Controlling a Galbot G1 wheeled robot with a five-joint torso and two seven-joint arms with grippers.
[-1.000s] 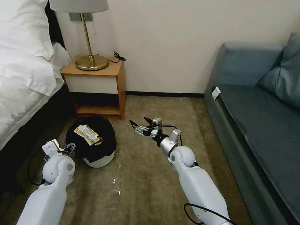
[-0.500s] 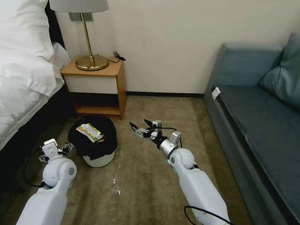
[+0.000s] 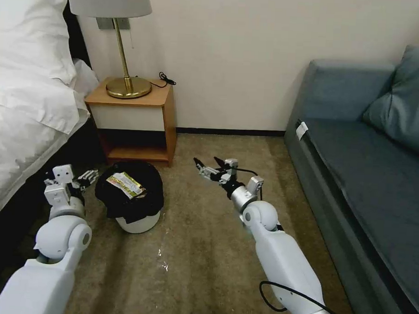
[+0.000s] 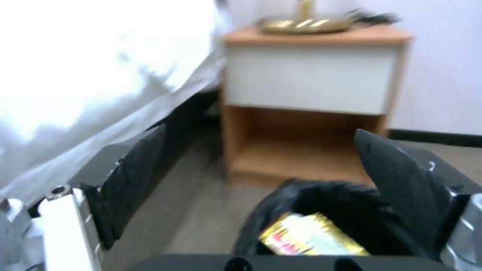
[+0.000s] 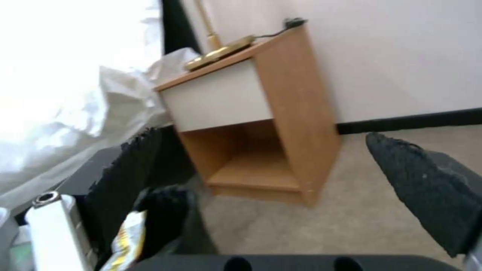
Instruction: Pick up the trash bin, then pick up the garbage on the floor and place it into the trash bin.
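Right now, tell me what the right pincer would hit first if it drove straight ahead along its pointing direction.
Probably the nightstand: the open right pincer aims at its lower shelf, with bare carpet between. The trash bin sits off that line, though depth is uncertain.

So the trash bin (image 3: 133, 220) is a small round white tub standing upright on the carpet, black bag liner draped over its rim. A yellow-green foil snack wrapper (image 3: 126, 185) is lying right on top inside it.
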